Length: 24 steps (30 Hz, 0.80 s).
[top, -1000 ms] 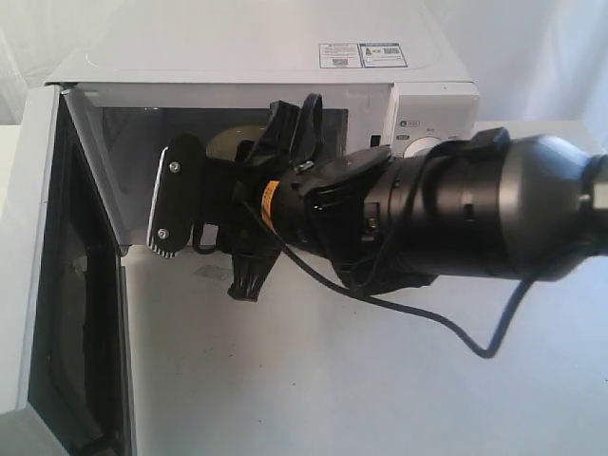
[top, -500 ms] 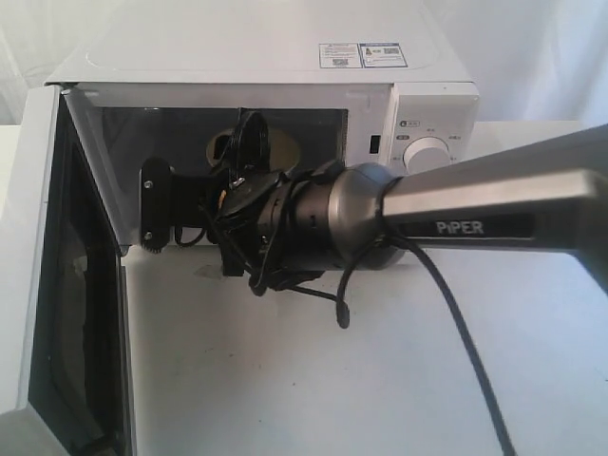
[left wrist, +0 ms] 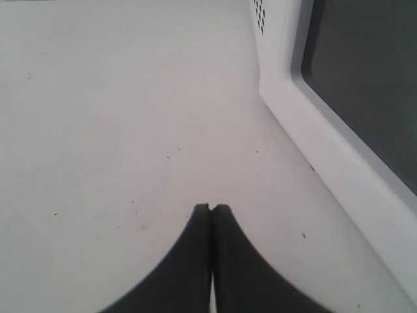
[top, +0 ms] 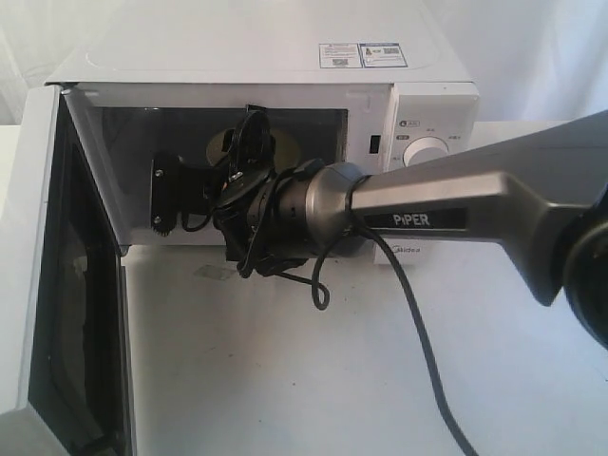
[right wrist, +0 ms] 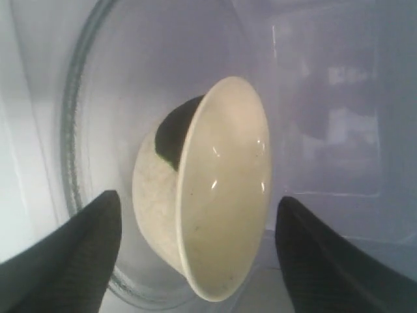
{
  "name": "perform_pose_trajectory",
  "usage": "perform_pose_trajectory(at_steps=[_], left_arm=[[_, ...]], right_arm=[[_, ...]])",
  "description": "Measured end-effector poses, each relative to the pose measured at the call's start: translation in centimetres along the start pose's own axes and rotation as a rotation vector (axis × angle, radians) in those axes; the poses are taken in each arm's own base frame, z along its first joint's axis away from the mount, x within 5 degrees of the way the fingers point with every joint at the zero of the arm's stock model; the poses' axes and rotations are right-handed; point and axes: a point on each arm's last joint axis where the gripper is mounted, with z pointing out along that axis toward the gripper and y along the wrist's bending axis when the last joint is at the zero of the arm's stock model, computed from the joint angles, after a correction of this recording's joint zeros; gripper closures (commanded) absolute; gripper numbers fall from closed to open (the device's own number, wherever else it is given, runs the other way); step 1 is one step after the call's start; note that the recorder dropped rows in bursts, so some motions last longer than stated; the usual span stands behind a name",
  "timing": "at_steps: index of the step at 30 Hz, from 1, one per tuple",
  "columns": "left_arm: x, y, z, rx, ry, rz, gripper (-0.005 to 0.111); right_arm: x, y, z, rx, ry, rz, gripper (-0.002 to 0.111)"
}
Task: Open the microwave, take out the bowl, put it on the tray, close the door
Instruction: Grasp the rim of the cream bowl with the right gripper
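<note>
The white microwave (top: 256, 57) stands at the back with its door (top: 28, 266) swung wide open to the left. Inside, the cream bowl (top: 218, 142) sits on the glass turntable (right wrist: 85, 130), mostly hidden by my right gripper (top: 209, 161). In the right wrist view the bowl (right wrist: 225, 176) lies between the two dark fingers (right wrist: 71, 254) of the right gripper (right wrist: 199, 199), which is open with gaps on both sides. My left gripper (left wrist: 211, 208) is shut and empty over the table, beside the door (left wrist: 339, 163). The tray is out of view.
The right arm (top: 446, 214) stretches across the table from the right, with a black cable (top: 418, 313) hanging under it. The control panel with a round knob (top: 427, 152) is right of the cavity. The white table (top: 285, 380) lies in front.
The right arm has stretched forward and carried its gripper deeper into the cavity, up to the bowl. Its jaws have spread wider.
</note>
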Motion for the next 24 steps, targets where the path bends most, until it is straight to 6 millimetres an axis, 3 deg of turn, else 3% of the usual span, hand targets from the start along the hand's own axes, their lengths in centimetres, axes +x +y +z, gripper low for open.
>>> perform_pose_trajectory(at_steps=[14,24], left_arm=[[0.0,0.0,0.0,0.000,0.000,0.000,0.107],[0.0,0.0,0.0,0.000,0.000,0.000,0.107]], right_arm=[[1.5,1.1,1.8,-0.042,0.026,0.035,0.045],[1.1,0.8,2.4,-0.027,0.018,0.063,0.046]])
